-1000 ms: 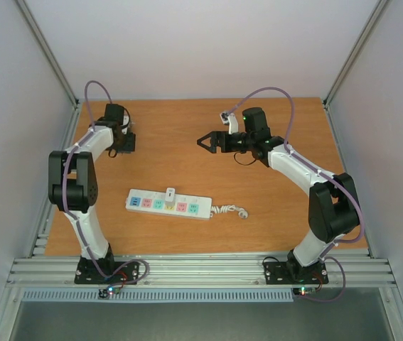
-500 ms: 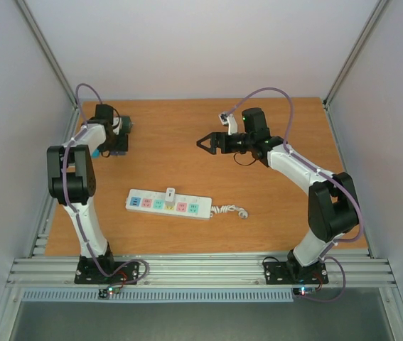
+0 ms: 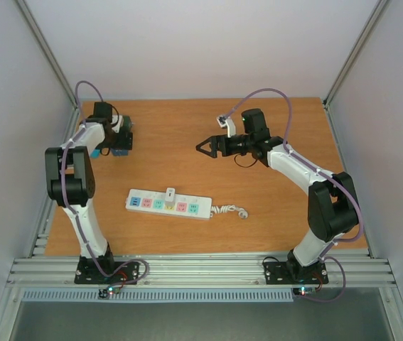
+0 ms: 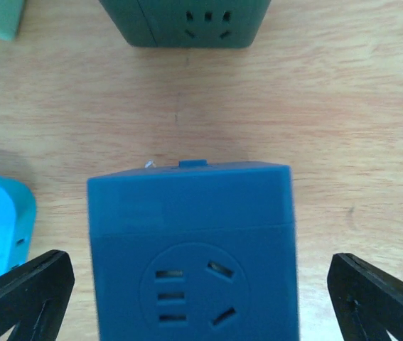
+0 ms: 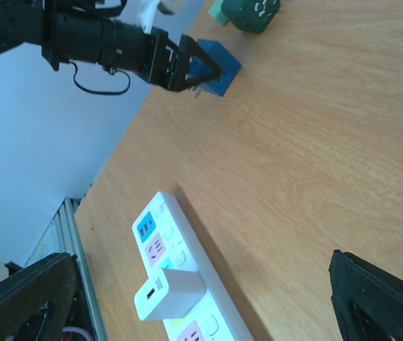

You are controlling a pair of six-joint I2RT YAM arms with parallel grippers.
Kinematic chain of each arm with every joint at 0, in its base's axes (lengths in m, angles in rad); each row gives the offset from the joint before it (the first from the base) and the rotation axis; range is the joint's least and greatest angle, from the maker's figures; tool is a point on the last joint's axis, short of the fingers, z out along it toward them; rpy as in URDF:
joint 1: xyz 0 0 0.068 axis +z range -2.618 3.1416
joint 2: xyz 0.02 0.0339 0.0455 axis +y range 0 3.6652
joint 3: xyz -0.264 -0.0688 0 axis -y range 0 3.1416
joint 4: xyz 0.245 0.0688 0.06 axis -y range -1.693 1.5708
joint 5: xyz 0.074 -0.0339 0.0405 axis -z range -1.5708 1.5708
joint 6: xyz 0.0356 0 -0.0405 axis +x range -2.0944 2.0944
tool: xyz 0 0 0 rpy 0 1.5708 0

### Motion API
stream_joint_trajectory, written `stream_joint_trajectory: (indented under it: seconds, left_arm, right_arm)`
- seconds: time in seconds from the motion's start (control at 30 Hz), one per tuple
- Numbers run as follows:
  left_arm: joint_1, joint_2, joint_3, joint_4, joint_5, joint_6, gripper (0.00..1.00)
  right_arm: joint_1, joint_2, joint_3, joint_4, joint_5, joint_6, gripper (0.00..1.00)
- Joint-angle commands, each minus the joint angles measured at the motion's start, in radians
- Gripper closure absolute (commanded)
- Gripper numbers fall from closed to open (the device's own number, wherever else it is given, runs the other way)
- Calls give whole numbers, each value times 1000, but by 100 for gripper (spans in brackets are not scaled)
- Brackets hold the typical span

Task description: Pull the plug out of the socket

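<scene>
Socket (image 3: 168, 204) flat at near-middle of table (image 3: 281, 106), long axis left-to-right, curly cord (image 3: 231, 210) off the right end, white plug (image 3: 170, 193) upright in it. Well apart from both grippers: left gripper (image 3: 121, 140) at far left, fingers spread either side of blue adapter (image 4: 194, 241) without touching; right gripper (image 3: 202, 147) farther back, jaws apart. Socket cut off at bottom edge of right wrist view.

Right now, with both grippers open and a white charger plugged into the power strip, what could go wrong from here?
1. No gripper holds the power strip; pulling the white charger one-handed may lift the strip with it.
2. The left gripper straddles the blue cube adapter, so backing away could knock it into the dark green cube.
</scene>
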Motion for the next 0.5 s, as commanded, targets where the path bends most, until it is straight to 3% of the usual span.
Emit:
stream_joint_trajectory:
  seconds: [0.0,0.2,0.47]
  left_arm:
    - [5,-110,31,1,29,43,0]
    - [5,-213,9,3,88,128,0]
    - [3,-370,-92,13,286,237,0]
  right_arm:
    - [-3,-2,-5,-40,-71,-71,2]
    - [-3,-24,-30,-74,-90,-162,2]
    - [-3,-37,-86,-140,-154,-301,2]
